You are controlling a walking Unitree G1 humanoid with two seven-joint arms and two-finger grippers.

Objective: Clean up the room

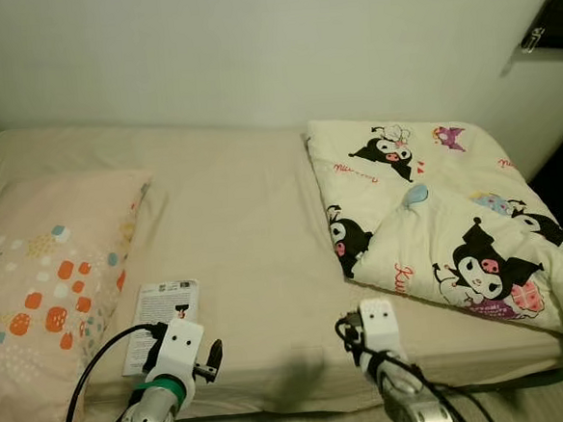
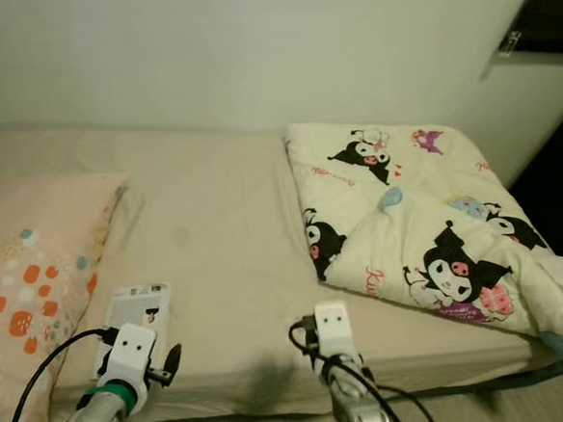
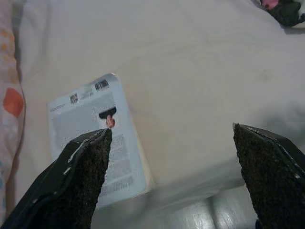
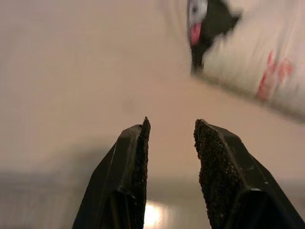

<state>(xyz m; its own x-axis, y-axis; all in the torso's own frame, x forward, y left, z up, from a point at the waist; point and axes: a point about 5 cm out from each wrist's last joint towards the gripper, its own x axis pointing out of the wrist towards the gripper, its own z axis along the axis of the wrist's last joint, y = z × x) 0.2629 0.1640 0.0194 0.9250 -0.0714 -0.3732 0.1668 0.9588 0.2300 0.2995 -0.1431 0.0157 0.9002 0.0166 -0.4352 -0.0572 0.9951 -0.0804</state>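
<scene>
The robot stood at the near edge of the bed [image 1: 234,224], and the step in hand looked to be the picking up of the white booklet [image 1: 164,321] that lay flat on the bare sheet, the one loose thing there that seemed to want tidying. Nothing had been grasped yet.

The left gripper [image 3: 171,157] hung over the near edge of the mattress with its fingers [image 3: 81,176] spread wide and nothing between them. The booklet lay just ahead of it and off toward the side of one finger, its near end close under that fingertip, its far end with the barcode reaching away toward the wall. It sat slightly askew to the line of the fingers. Just beyond the booklet, on the outer side of the gripper, was the patterned pillow [image 1: 46,295], its edge near the booklet.

The right gripper [image 4: 170,143] hovered low over the near edge of the sheet with its fingers only narrowly parted, also holding nothing. The folded cartoon blanket [image 1: 437,229] lay ahead of it and to its outer side, well apart from the booklet.

To my eye the next move called for the left gripper to shift sideways toward the pillow until the booklet sat between its fingers, then come down. A thin flat booklet on soft bedding would likely be awkward to pinch; catching it by a long edge seemed the better bet.
</scene>
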